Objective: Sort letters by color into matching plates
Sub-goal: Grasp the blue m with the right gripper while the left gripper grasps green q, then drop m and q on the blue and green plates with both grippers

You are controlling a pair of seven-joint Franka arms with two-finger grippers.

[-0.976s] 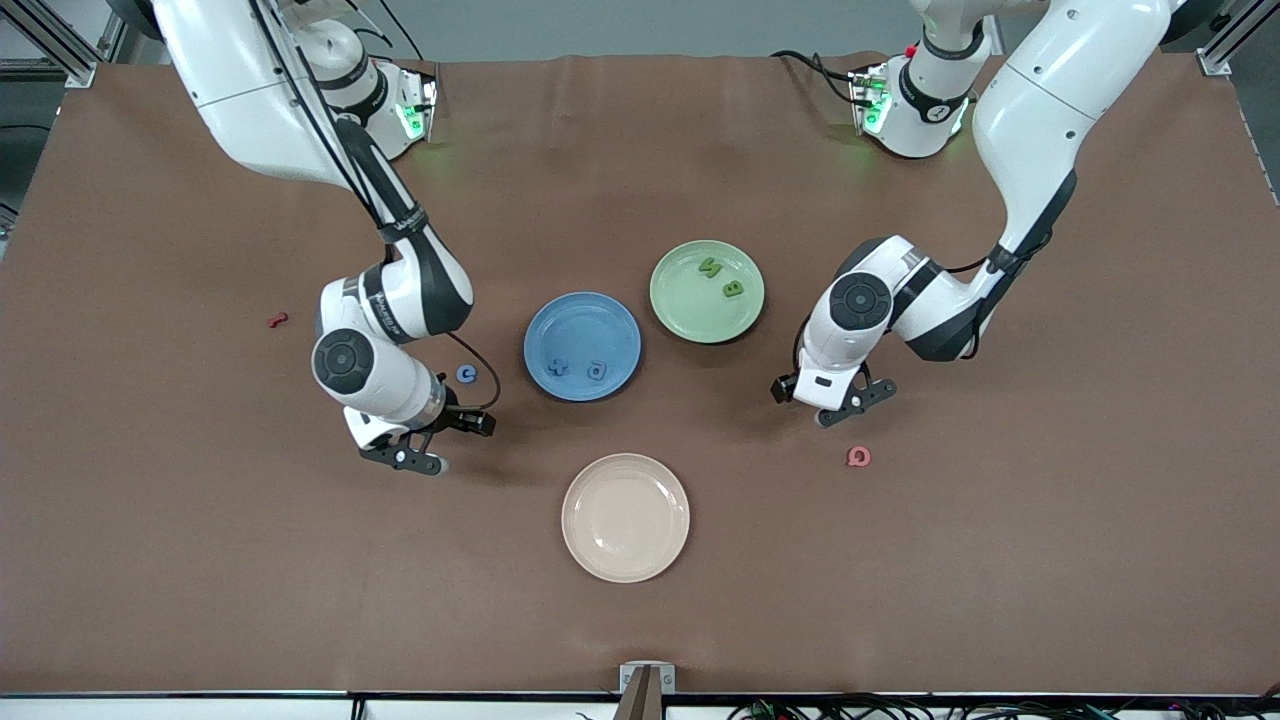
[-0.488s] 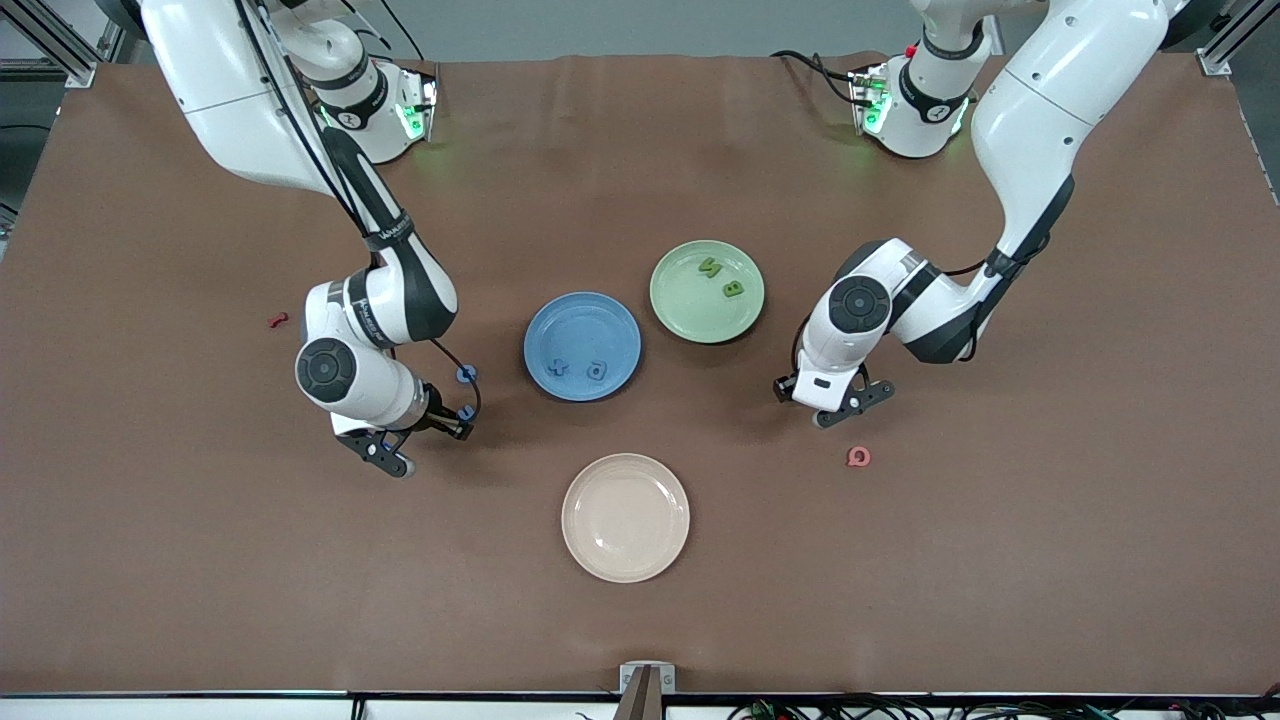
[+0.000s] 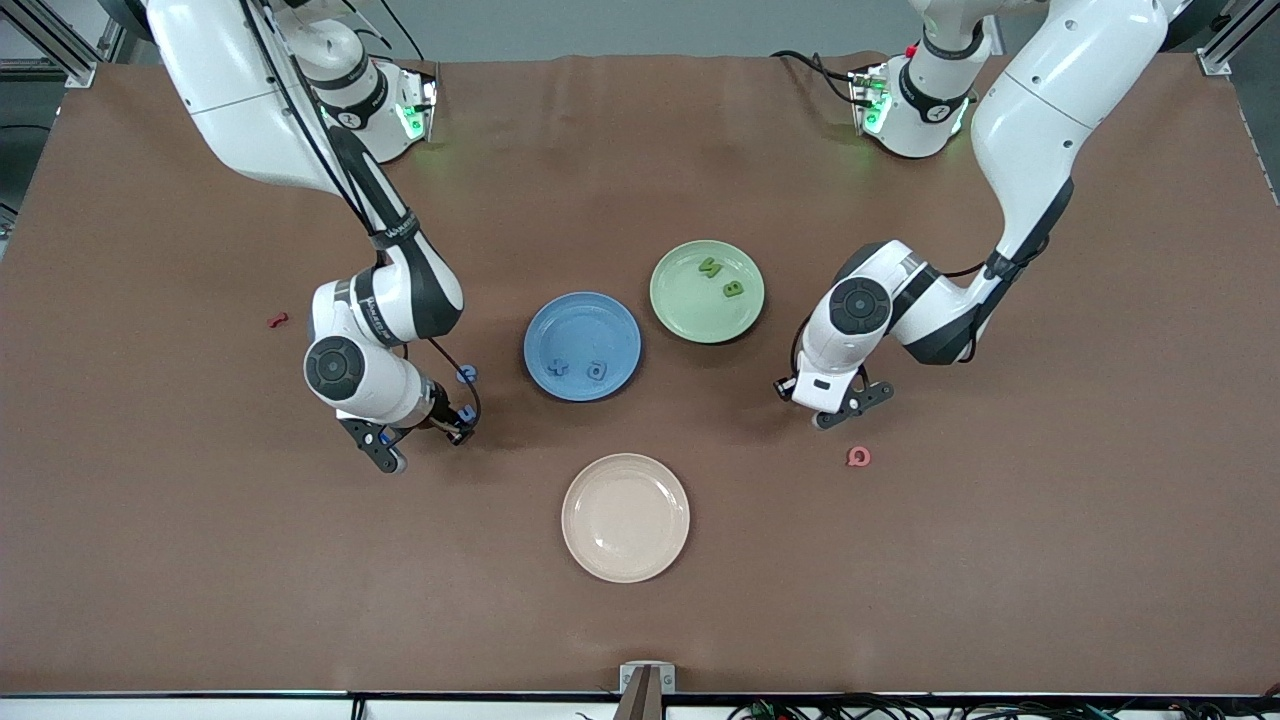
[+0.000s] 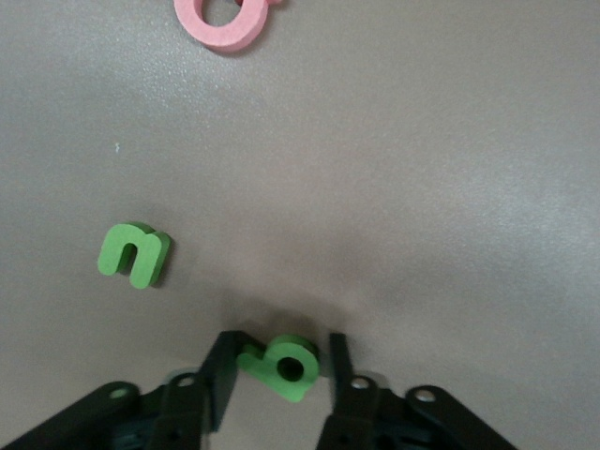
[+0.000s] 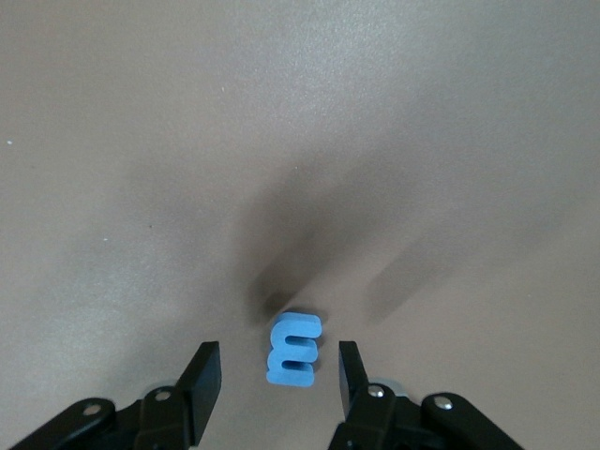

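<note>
My left gripper (image 4: 280, 349) is low on the table, closing on a small green letter (image 4: 281, 361). A second green letter (image 4: 134, 254) lies loose close by. From the front, the left gripper (image 3: 826, 405) is toward the left arm's end from the green plate (image 3: 690, 300), which holds two green letters (image 3: 733, 289). My right gripper (image 5: 277, 352) stands open around a blue letter E (image 5: 294, 350), with a gap on each side. It sits (image 3: 418, 440) beside the blue plate (image 3: 580, 315), which holds two blue letters (image 3: 558, 367). Two more blue letters (image 3: 466, 374) (image 3: 464, 411) lie beside the right hand.
A cream plate (image 3: 625, 517) sits nearer the front camera than the blue plate. A pink letter (image 3: 858, 457) lies just nearer the camera than the left gripper. A small red letter (image 3: 278, 320) lies toward the right arm's end.
The left gripper's jaws have closed in on the green letter without the arm shifting. The right hand has slid toward its own end of the table and its jaws have narrowed.
</note>
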